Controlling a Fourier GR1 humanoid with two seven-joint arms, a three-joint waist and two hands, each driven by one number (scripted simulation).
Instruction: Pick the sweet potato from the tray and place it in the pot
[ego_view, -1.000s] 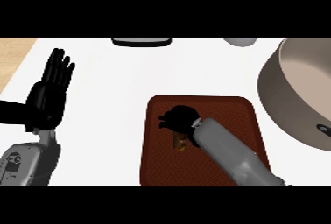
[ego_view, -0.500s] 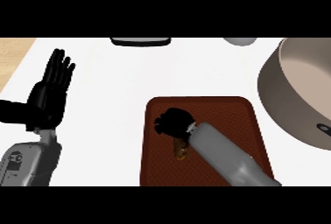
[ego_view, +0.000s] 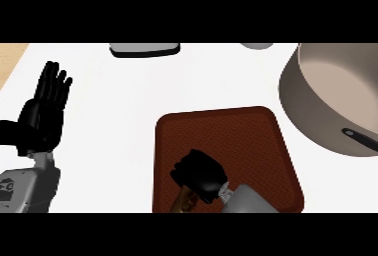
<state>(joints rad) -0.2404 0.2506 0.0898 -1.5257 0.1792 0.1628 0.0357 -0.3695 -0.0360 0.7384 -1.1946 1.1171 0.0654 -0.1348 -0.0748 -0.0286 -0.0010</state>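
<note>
The head view is looking steeply down on a white counter top (ego_view: 125, 100). In the lower middle of the frame, a dark red-brown rectangular tray with rounded corners (ego_view: 244, 140) is lying flat on it. The robot's black right hand (ego_view: 199, 172) is showing above the bottom edge on its grey forearm, sitting over the tray's lower left part. Its fingers are curling down around an orange-brown sweet potato (ego_view: 182, 200), and only a sliver of the vegetable is peeking out beneath the hand, near the tray's bottom left edge. A large beige round pot (ego_view: 325, 95) with a dark handle (ego_view: 359, 139) is filling the right side of the frame, just beside the tray's upper right corner. The black left hand (ego_view: 40, 117) is resting at the left edge, fingers straight and pointing up, holding nothing. At the top edge, a dark grey rounded object (ego_view: 144, 48) and a pale grey object (ego_view: 256, 45) are showing, both cut off. A strip of light wood (ego_view: 11, 57) is lining the upper left corner.
</note>
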